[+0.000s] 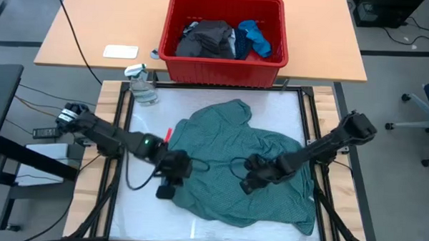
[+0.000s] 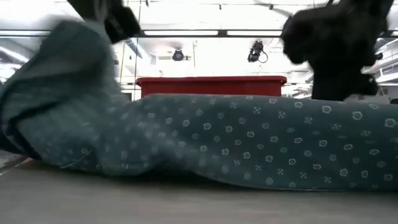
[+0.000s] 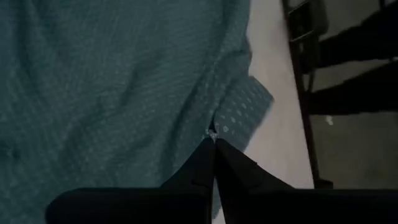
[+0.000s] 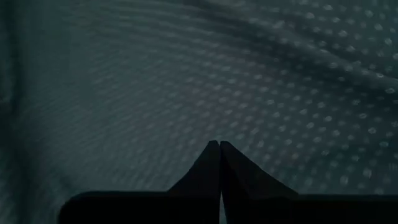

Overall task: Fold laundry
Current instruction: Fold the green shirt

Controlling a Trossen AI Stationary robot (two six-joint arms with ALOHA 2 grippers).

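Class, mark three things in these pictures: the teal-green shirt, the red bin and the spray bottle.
teal-green shirt [image 1: 228, 139]: high view, on the spread cloth between the two arms.
red bin [image 1: 220, 69]: high view, on its near outer wall.
spray bottle [image 1: 142, 89]: high view, on its clear body.

Teal shirt [image 2: 249, 149] cut off at edges; bin [image 2: 211, 86] lower part hidden.
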